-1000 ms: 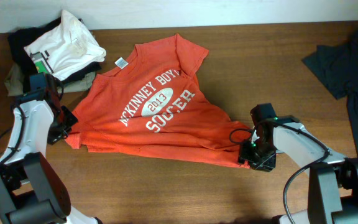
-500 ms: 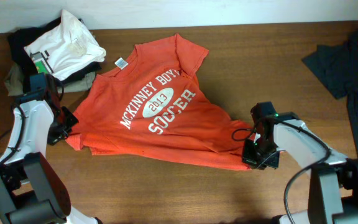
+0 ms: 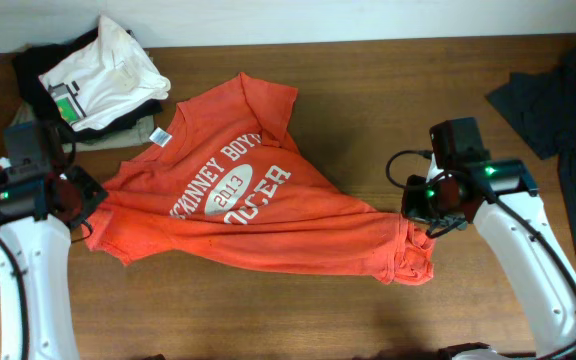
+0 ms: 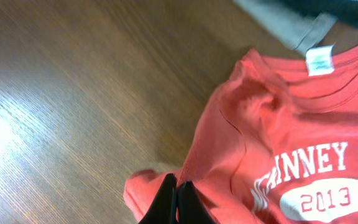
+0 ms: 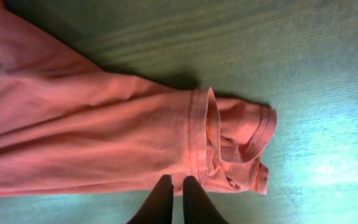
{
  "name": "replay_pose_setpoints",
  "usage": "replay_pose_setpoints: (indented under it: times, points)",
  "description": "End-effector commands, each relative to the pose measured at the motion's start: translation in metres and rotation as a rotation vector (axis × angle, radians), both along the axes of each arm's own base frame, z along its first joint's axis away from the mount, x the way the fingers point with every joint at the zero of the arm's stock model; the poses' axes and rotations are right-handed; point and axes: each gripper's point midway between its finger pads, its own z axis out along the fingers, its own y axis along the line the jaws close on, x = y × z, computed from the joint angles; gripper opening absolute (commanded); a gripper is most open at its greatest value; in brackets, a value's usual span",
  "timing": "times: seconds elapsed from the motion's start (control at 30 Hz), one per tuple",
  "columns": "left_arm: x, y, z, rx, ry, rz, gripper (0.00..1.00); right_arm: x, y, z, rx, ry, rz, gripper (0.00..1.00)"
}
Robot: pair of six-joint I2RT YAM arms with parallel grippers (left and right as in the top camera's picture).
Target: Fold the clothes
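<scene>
The clothes, a red-orange T-shirt (image 3: pixel 238 215) with white "McKinney Boyd 2013 Soccer" lettering, lie stretched across the wooden table between my two grippers. My left gripper (image 3: pixel 85 200) is shut on the shirt's left edge. In the left wrist view its black fingertips (image 4: pixel 176 198) pinch a fold of the fabric (image 4: pixel 278 143). My right gripper (image 3: pixel 416 207) is empty above the bunched right end. The right wrist view has its fingertips (image 5: pixel 176 194) empty over the lower edge of the cloth (image 5: pixel 92 137), beside a crumpled stitched hem (image 5: pixel 235 146). The small white neck tag (image 3: pixel 161 136) points to the back left.
A white shirt with a green patch (image 3: pixel 103 75) sits on dark garments at the back left, close to my left arm. A dark garment (image 3: pixel 558 100) lies at the right edge. A grey cloth corner (image 4: pixel 291 28) shows near the collar.
The right gripper came away from the shirt's right end and rose toward the back. Both arms lifted, and the shirt slid left and pulled taut, its right end now bunched.
</scene>
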Motion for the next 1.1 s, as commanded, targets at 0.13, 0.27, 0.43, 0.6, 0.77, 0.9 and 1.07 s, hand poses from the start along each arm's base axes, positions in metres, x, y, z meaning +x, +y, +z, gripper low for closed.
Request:
replay_pose_setpoints:
  times: [0.13, 0.27, 0.43, 0.6, 0.77, 0.9, 1.07]
  points:
    - [0.011, 0.001, -0.050, -0.063, 0.155, -0.001, 0.01, -0.065, 0.009, -0.045, 0.061, 0.302, 0.070, 0.61]
    - [0.012, 0.002, -0.050, -0.062, 0.152, -0.002, 0.01, -0.105, 0.032, -0.092, 0.218, 0.387, 0.113, 0.76]
    - [0.013, 0.001, -0.050, -0.063, 0.151, -0.002, 0.01, -0.111, 0.041, -0.110, 0.278, 0.372, 0.116, 0.75]
    - [0.015, -0.002, -0.050, -0.083, 0.138, -0.011, 0.01, -0.086, 0.030, -0.118, 0.207, 0.282, 0.029, 0.72]
    - [0.016, -0.002, -0.050, -0.082, 0.133, -0.010, 0.01, -0.082, 0.034, -0.118, 0.208, 0.266, 0.022, 0.67]
    - [0.016, -0.002, -0.050, -0.082, 0.134, -0.011, 0.01, -0.092, 0.053, -0.121, 0.147, 0.288, 0.055, 0.68]
    - [0.016, -0.002, -0.050, -0.082, 0.134, -0.011, 0.01, -0.100, 0.047, -0.129, 0.101, 0.315, 0.052, 0.69]
